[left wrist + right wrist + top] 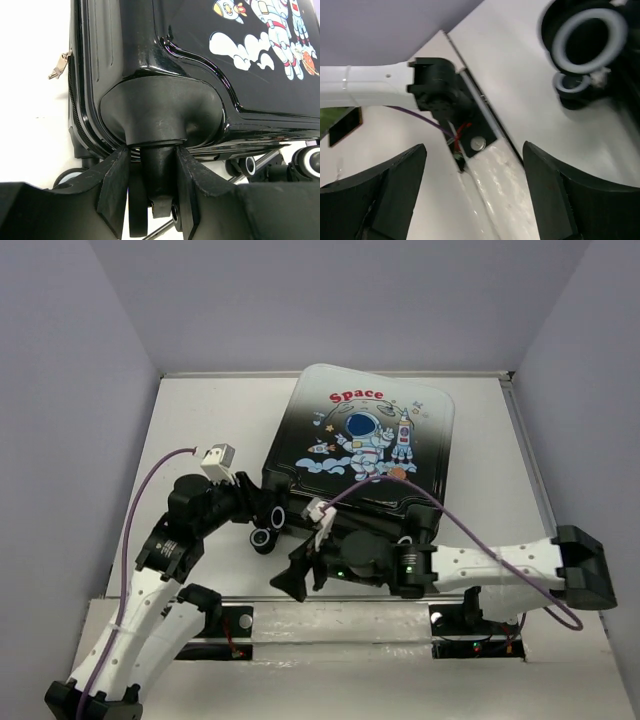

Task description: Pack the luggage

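Observation:
The luggage [365,435] lies flat and closed in the middle of the table, astronaut and red "Space" print facing up. In the left wrist view its black near corner [200,60] fills the frame. My left gripper [262,525] is at the near-left corner, jaws closed on the black caster stem [159,170] of a wheel; one finger [117,190] stands on each side of it. My right gripper [293,580] hangs open and empty [475,190] just in front of the luggage's near edge, pointing left. A white-rimmed wheel [587,37] shows above it.
Grey walls close in the white table on three sides. Purple cables [470,525] arc over the right arm and along the left arm. The table's front edge rail [330,597] runs under my right gripper. A silver zipper pull [60,65] hangs at the luggage's side.

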Available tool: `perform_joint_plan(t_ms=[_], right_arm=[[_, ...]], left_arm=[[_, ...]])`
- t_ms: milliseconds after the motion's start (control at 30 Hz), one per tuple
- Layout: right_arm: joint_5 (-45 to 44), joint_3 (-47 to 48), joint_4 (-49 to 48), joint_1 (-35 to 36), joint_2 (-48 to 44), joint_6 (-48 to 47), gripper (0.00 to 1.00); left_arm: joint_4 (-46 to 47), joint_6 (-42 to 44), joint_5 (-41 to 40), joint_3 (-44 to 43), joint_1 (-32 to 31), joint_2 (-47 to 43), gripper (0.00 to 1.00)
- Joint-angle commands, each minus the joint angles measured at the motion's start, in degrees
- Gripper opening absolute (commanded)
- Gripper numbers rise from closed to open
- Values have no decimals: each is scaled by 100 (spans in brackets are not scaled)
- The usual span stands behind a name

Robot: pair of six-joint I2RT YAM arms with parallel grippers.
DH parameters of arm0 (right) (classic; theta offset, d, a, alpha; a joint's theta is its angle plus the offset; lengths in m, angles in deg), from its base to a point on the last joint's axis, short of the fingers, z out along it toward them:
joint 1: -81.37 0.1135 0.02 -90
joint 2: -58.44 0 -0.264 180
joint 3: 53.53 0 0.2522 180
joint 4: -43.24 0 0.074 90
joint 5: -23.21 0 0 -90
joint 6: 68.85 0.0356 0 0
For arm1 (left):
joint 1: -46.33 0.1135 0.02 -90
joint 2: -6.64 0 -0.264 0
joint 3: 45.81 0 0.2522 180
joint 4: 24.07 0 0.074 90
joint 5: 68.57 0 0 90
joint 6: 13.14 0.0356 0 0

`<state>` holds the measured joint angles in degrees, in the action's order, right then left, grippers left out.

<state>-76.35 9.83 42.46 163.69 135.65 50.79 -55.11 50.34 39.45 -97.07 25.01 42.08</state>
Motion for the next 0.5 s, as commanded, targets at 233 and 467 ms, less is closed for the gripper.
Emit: perform_joint_plan(t_ms=[233,467], right_arm=[[-3218,190,3616,-2736,-3009,473,86],[-2788,419,4012,-5163,-2642,-56,96]], left_arm=[[1007,-274,1177,383,-171,-54,6],[1288,-494,1432,708,-320,-134,6]])
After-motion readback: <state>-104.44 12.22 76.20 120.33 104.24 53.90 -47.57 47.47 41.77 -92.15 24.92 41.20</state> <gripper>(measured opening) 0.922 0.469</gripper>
